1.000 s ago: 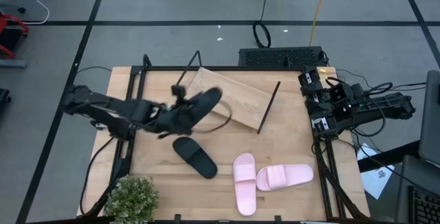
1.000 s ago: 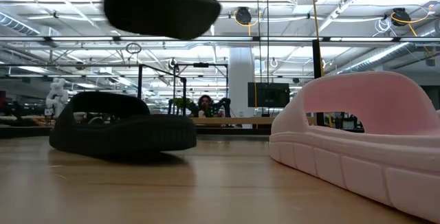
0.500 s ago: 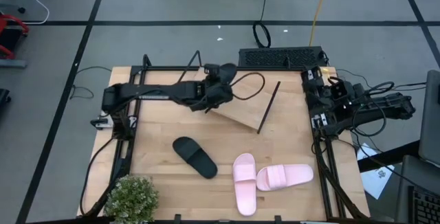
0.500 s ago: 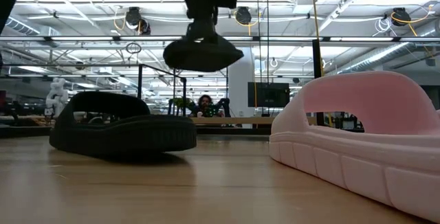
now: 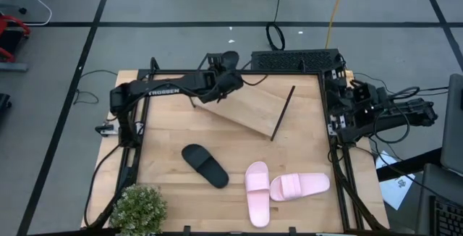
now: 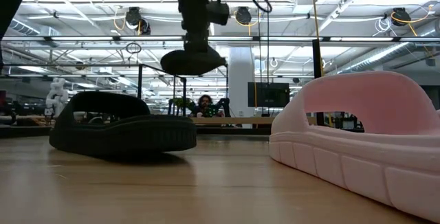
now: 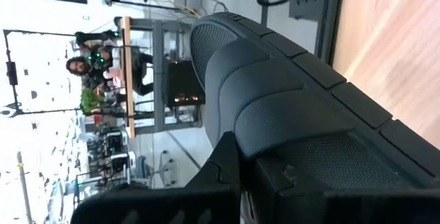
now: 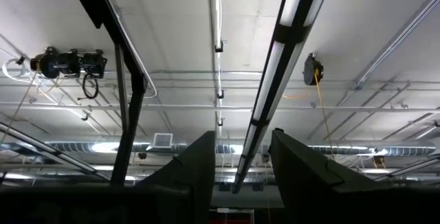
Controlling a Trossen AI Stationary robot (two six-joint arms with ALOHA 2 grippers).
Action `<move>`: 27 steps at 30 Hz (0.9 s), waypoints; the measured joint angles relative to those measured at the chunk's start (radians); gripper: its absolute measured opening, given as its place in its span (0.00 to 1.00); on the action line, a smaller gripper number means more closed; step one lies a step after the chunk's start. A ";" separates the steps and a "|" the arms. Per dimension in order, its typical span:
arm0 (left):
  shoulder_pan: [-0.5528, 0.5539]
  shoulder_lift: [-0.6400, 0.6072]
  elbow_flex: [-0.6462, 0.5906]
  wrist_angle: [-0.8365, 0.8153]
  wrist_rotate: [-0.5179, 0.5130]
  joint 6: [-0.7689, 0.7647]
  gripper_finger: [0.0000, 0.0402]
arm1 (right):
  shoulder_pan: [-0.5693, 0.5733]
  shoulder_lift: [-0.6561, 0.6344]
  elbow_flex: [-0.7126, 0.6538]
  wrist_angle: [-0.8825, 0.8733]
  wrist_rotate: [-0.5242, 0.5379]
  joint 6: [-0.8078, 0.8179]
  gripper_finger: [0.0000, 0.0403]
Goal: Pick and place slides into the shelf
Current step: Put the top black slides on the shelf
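Note:
My left gripper (image 5: 219, 77) hangs over the table's far edge, above the far left end of the shelf (image 5: 253, 108), shut on one black slide (image 5: 227, 61). In the low view that slide (image 6: 192, 62) hangs in the air under the gripper (image 6: 194, 45). The shelf is a slanted light wood board on black rod legs. The other black slide (image 5: 205, 165) lies sole-down on the tabletop. Both pink slides (image 5: 257, 192) (image 5: 300, 186) lie near the table's near edge, touching. My right gripper (image 8: 237, 162) waits open at the table's right edge, pointing up. My left gripper pinches the black slide by its wide ribbed strap (image 7: 275, 107), with one dark finger (image 7: 227, 176) showing against the strap's outer face. The fingers come from above, pointing mostly sideways. The slide hangs lifted clear below them, roughly level, above the shelf's far end.
A small potted plant (image 5: 137, 208) stands at the table's near left corner. Black frame rails (image 5: 137, 131) run along the table's left and right sides. A black slatted box (image 5: 295, 60) sits just past the far edge. The folded right arm (image 5: 369, 111) is at the right edge.
My left gripper has carried the black slide from above the table's left-middle toward the far edge and somewhat rightward, reaching over the shelf's far left end. The slide stayed in the hold, clear of the table. The other slides kept still; the right arm shifted slightly.

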 joint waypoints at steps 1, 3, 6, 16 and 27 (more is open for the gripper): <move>0.001 0.002 0.000 -0.011 0.000 0.001 0.00 | 0.000 0.000 0.000 0.000 -0.001 -0.004 0.32; -0.004 0.013 0.000 -0.012 0.002 0.012 0.00 | 0.000 -0.001 0.000 0.000 -0.002 -0.008 0.32; -0.012 0.044 0.001 -0.020 0.001 0.035 0.00 | 0.000 -0.001 0.000 0.000 -0.001 -0.008 0.32; -0.013 0.162 0.000 -0.050 -0.044 0.042 0.00 | 0.000 -0.001 0.000 0.000 -0.005 -0.006 0.32; -0.001 0.173 0.000 -0.106 -0.071 -0.054 0.00 | 0.000 -0.001 0.000 -0.005 -0.003 -0.011 0.32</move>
